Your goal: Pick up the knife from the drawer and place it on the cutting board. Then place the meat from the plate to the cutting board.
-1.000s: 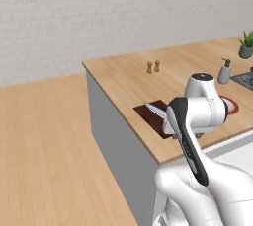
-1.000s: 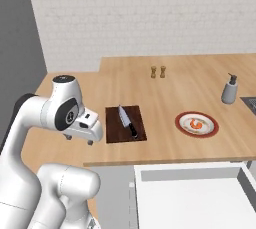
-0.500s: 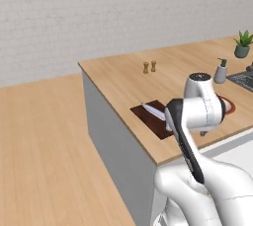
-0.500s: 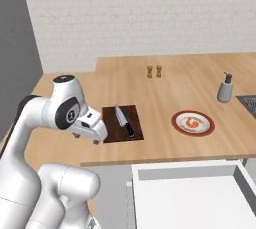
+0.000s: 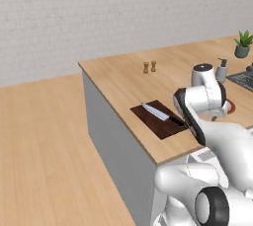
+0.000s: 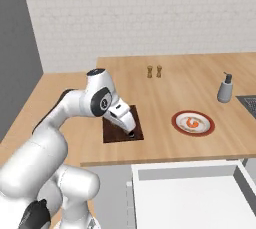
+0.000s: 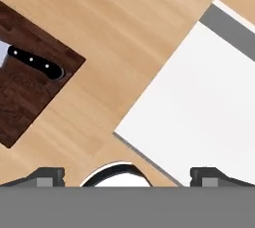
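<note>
The knife (image 5: 159,113) lies diagonally on the dark cutting board (image 5: 157,120), its black handle (image 7: 38,64) pointing toward the counter's front edge. My gripper (image 6: 131,132) hovers open and empty high above the counter's front edge, to the right of the cutting board (image 6: 112,132), and in the hand view its fingertips (image 7: 46,174) stand wide apart over the counter edge. To the right, the plate (image 6: 206,123) carries the small orange meat (image 6: 191,122). The white drawer (image 6: 192,195) stands pulled out below the counter, with a bare inside (image 7: 199,107).
A grey soap dispenser (image 6: 226,88) and the corner of a sink (image 6: 248,104) are at the right. Two small shakers (image 6: 154,71) stand at the back of the wooden counter (image 6: 165,93). A potted plant (image 5: 242,45) sits far right.
My hand has swung to the right, from beside the cutting board's left side to high above the counter's front edge. The knife, plate and meat have not moved.
</note>
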